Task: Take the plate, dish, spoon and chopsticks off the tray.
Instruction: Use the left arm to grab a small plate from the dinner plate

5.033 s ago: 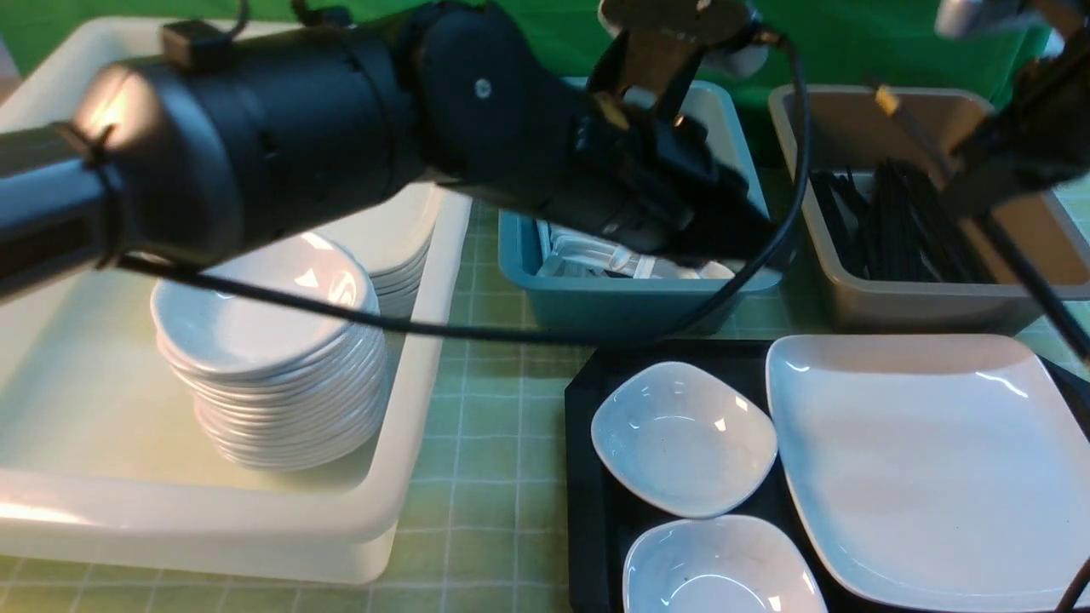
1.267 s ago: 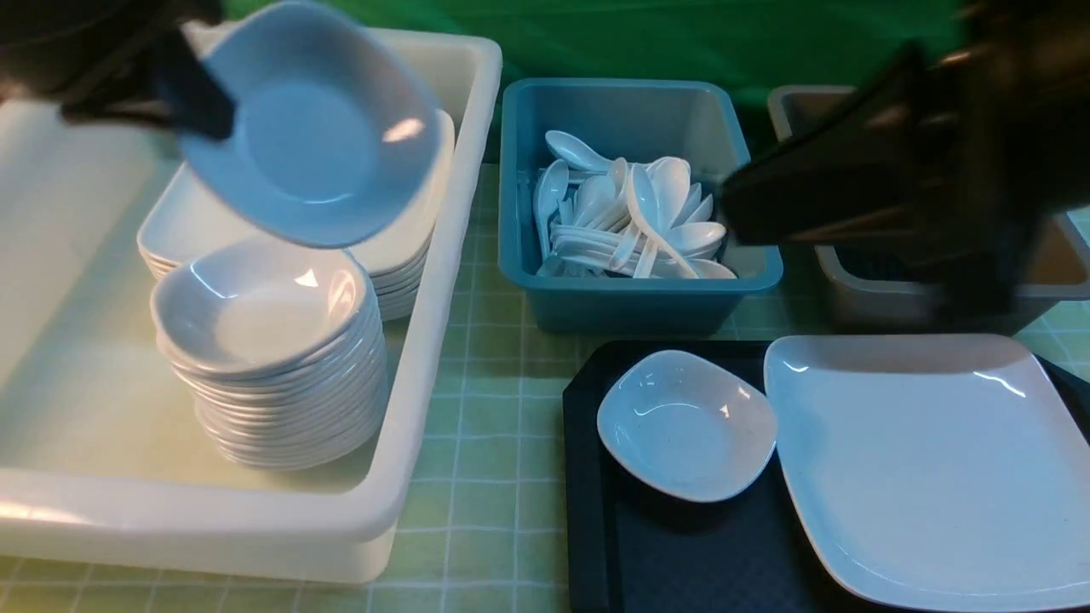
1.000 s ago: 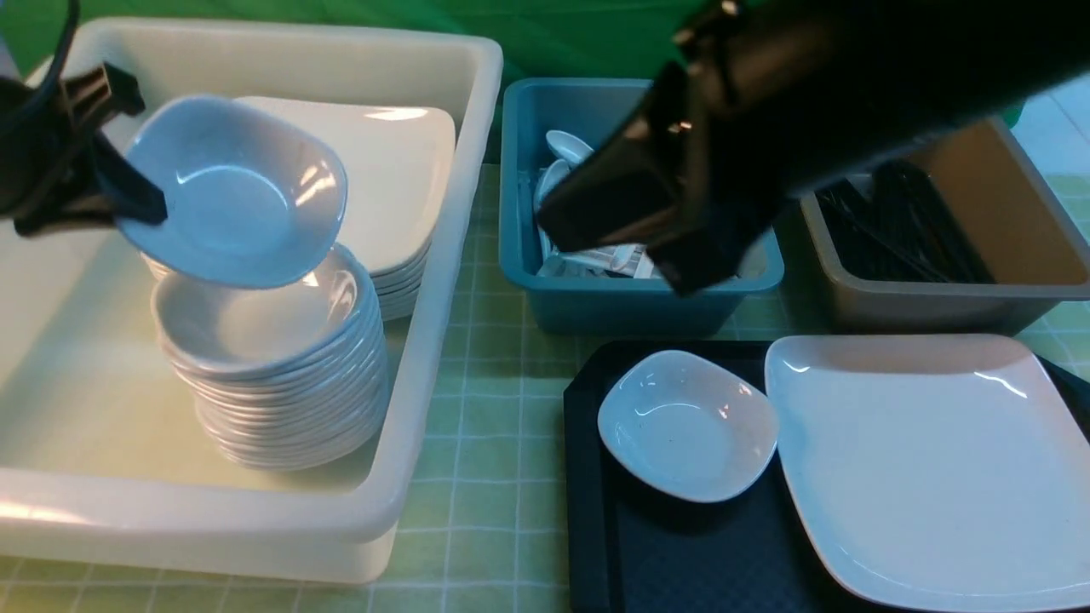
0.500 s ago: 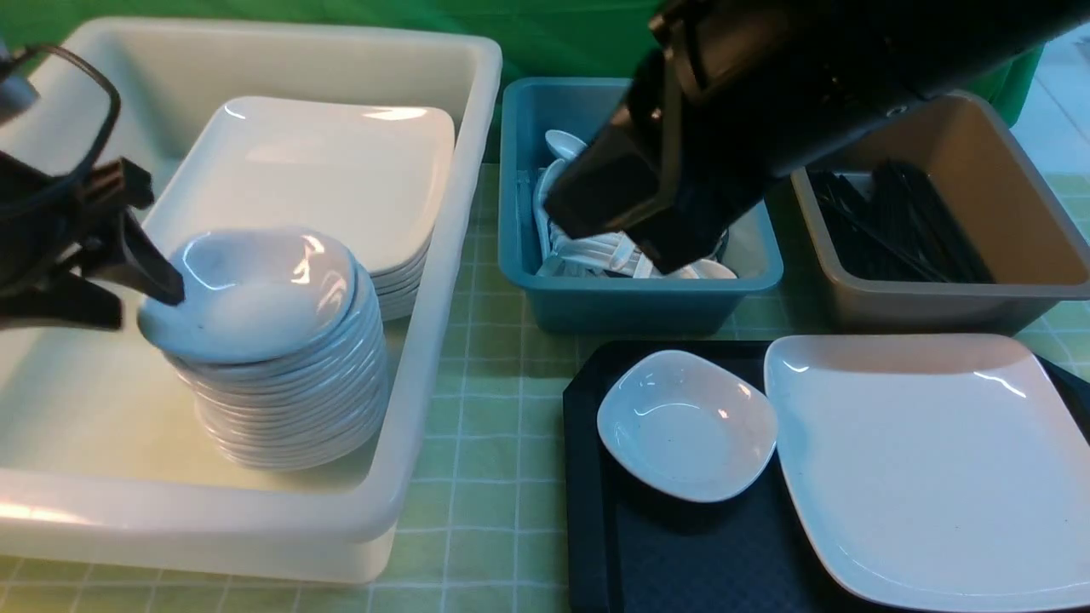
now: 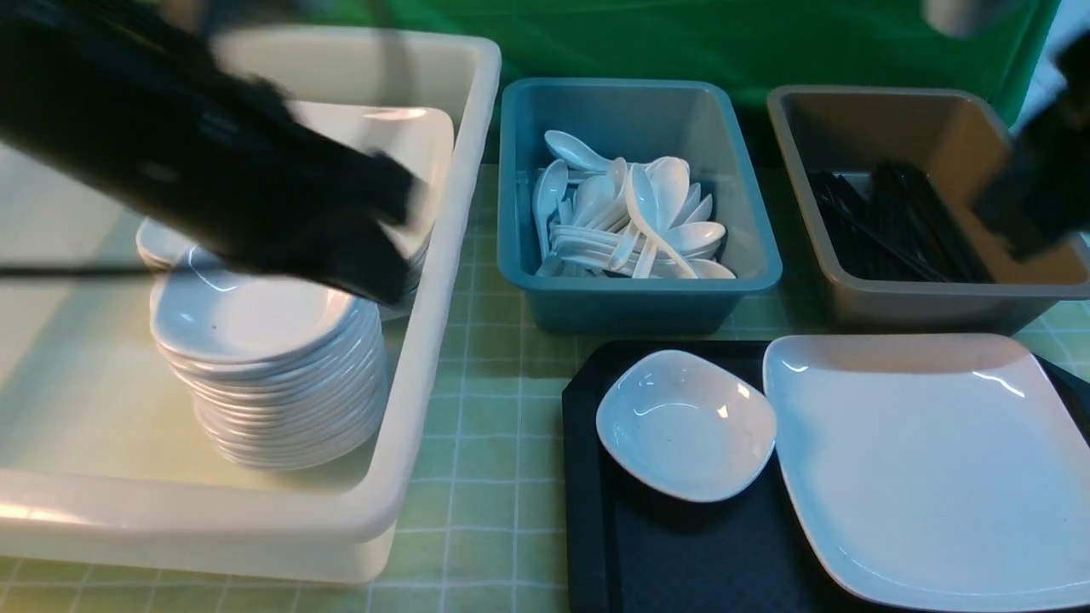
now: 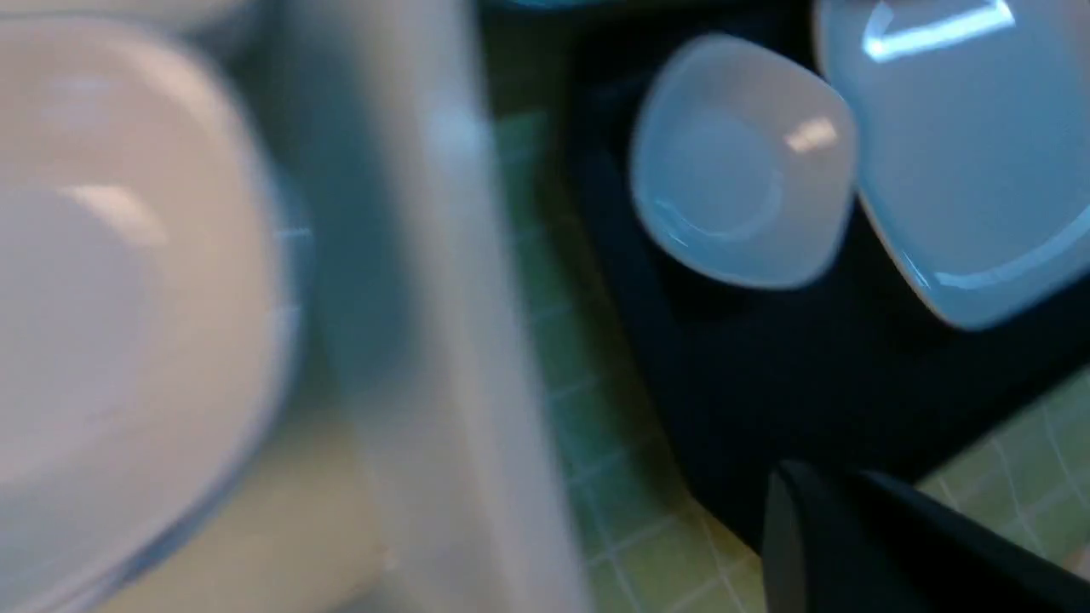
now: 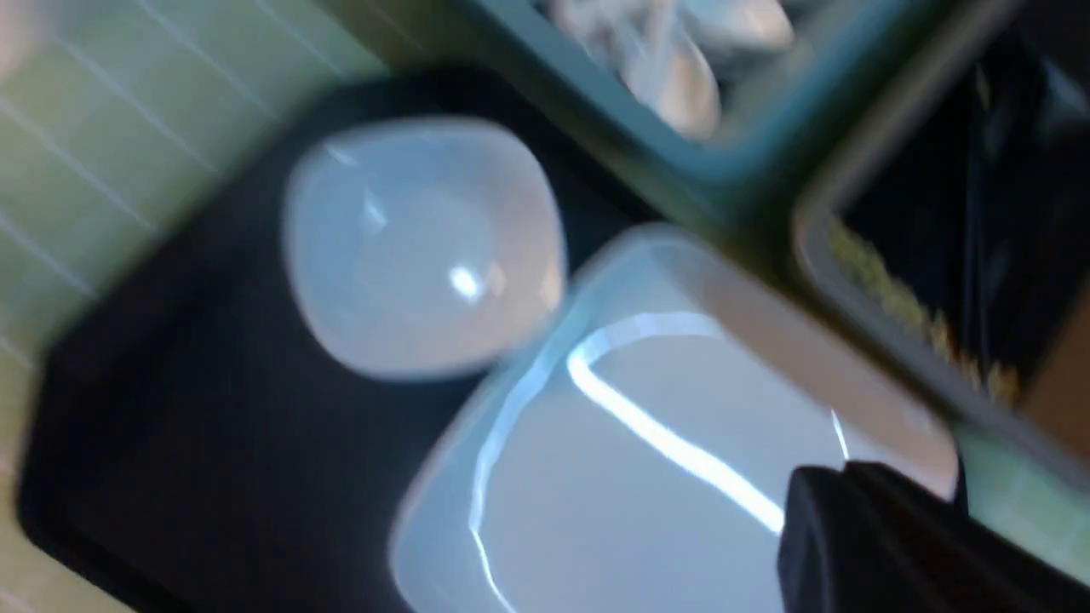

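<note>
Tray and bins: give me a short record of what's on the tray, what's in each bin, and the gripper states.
tray: black, holds two items
on tray: small dish, left of the plate
teal bin: white spoons
brown bin: black chopsticks
white tub: stack of small dishes, stack of plates behind it
left gripper: shut
right gripper: shut

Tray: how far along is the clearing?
Done: spoons lie in the teal bin, chopsticks in the brown bin; none show on the tray. In hand: nothing; left hand and right hand are shut and empty. Left: the small dish and the plate sit on the tray.
</note>
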